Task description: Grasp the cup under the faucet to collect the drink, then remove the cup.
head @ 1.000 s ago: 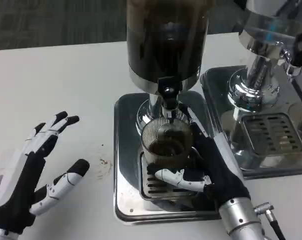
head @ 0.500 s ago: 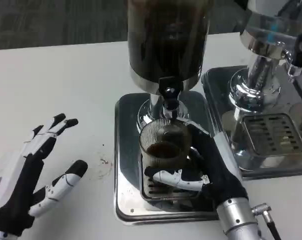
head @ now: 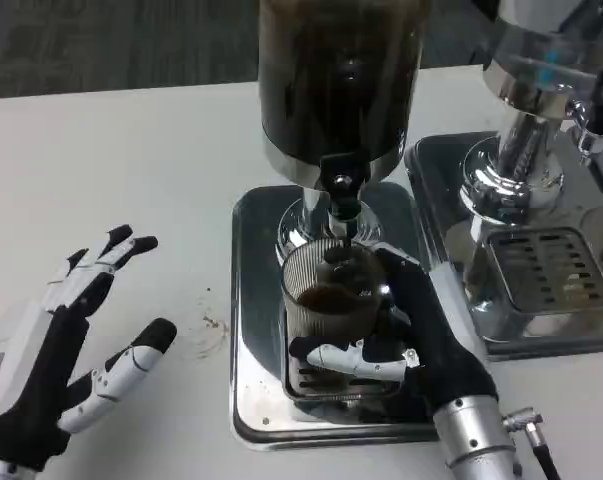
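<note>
Head view, left to right. Left hand (head: pixel 56 345) hovers above the white table (head: pixel 131 160) with fingers spread, holding nothing, well apart from the dispensers. A small brown stain (head: pixel 213 325) lies on the table between this hand and the steel drip tray (head: pixel 249 330).

Centre: the ribbed glass cup (head: pixel 333 305) stands on the tray grate directly under the faucet (head: pixel 341 195) of the dark drink dispenser (head: pixel 341 80). Right hand (head: pixel 406 335) wraps the cup from the right, fingers curled around its lower wall, gripping it. Dark liquid covers the cup's bottom; the fill level appears low.

Right: a second dispenser (head: pixel 526 120) with its own grate is not involved.

Status, as judged: grasp complete, collection under way. Remaining: finish filling, then withdraw the cup from under the faucet.
</note>
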You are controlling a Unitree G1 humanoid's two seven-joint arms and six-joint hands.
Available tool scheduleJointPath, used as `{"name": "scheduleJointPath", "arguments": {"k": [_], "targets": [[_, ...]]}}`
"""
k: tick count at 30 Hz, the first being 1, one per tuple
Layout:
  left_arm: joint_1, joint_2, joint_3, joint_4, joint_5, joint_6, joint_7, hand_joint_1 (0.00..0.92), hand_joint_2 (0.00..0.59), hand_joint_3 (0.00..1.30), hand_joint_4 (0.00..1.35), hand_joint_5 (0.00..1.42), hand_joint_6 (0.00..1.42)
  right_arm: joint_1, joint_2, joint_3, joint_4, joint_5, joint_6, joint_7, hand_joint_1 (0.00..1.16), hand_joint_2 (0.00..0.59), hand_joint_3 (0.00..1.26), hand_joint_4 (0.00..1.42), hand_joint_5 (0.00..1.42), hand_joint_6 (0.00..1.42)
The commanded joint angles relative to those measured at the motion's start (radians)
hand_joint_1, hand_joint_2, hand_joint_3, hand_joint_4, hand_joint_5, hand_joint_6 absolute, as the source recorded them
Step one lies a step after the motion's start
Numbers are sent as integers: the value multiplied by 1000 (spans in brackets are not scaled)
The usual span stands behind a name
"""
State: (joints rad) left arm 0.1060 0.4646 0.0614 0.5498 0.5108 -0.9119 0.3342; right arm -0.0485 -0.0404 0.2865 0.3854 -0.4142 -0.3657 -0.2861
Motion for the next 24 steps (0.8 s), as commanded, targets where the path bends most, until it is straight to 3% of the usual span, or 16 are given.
{"name": "scheduleJointPath", "arguments": {"k": [1,12,18,24], "targets": [[-7,17,-14,-9,18,5,10,0,202,226,0,152,42,25,-2,3,-3,-22,-6,-24,1118,119,524,625,683,724],[-20,12,-26,3,14,2,3,0,198,226,0,153,41,36,-10,-14,-31,-43,-26,-68,1128,100,563,662,710,790],[-30,16,-46,13,13,-1,-2,0,190,221,0,153,35,44,-41,-16,-69,-38,-35,-33,1119,95,565,663,726,814],[-44,17,-57,25,14,-2,4,0,189,219,0,153,29,58,-40,-24,-70,-34,-46,-53,1117,95,579,680,728,838]]}}
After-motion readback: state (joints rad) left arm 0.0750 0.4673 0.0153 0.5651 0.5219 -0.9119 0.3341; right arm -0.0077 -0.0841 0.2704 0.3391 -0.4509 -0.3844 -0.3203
